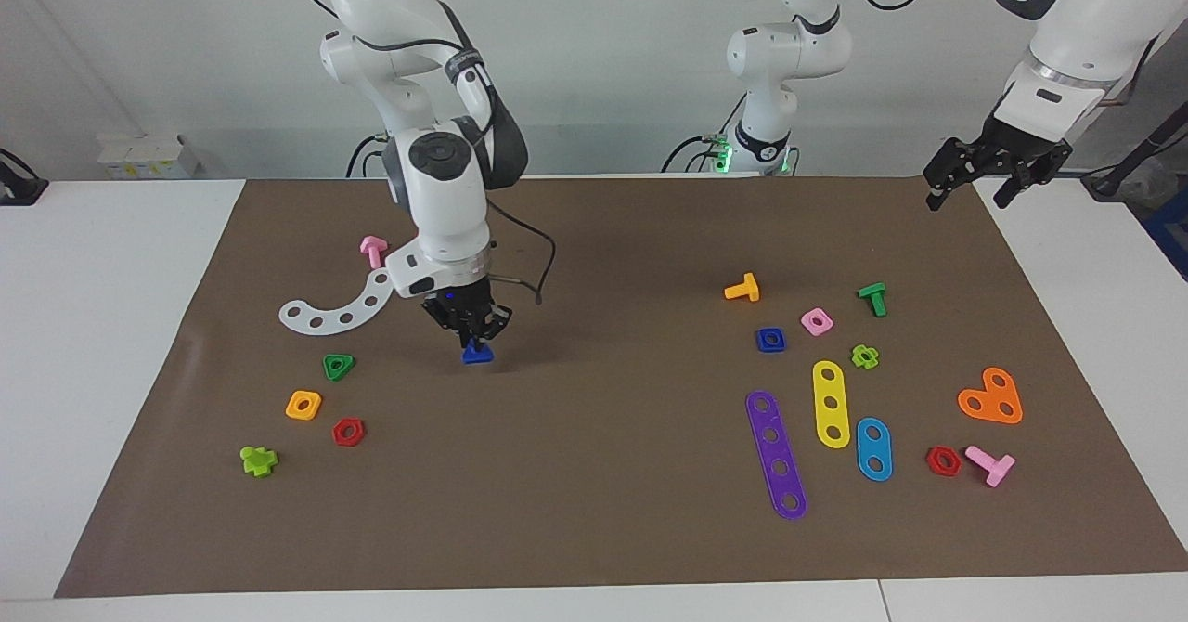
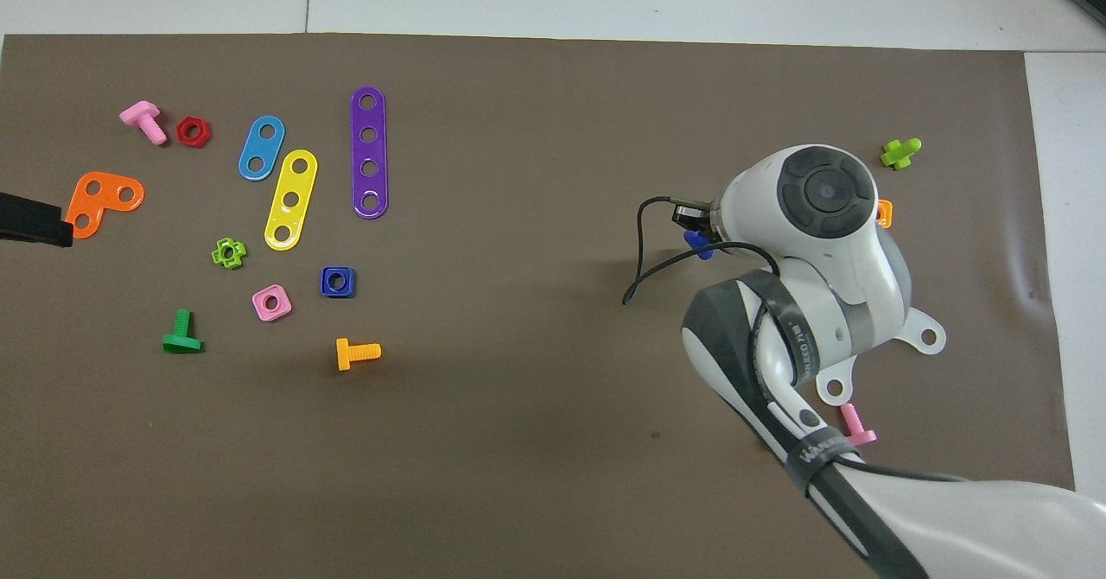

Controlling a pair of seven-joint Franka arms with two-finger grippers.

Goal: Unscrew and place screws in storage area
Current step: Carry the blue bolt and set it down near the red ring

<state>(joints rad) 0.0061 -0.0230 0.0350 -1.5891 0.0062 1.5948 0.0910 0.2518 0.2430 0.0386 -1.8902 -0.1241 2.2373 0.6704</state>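
Note:
The screw (image 1: 477, 354) is small and blue with a flat triangular head. My right gripper (image 1: 476, 337) points straight down and is shut on it, low over the storage area (image 1: 399, 390). I cannot tell whether the screw touches the mat. Beside it on that stretch of mat lie the white curved strip (image 1: 334, 312) and green (image 1: 339, 366), orange (image 1: 303, 405) and red (image 1: 349, 432) nuts. In the overhead view only an edge of the screw (image 2: 698, 243) shows under the right wrist. My left gripper (image 1: 967, 202) waits open, up over the mat's corner at its own end.
A pink screw (image 1: 372, 251) and a lime cross piece (image 1: 258, 460) lie by the storage stretch. Toward the left arm's end lie purple (image 1: 776, 454), yellow (image 1: 831, 403) and blue (image 1: 873, 448) strips, a blue square nut (image 1: 770, 339), an orange plate (image 1: 991, 398) and several small screws and nuts.

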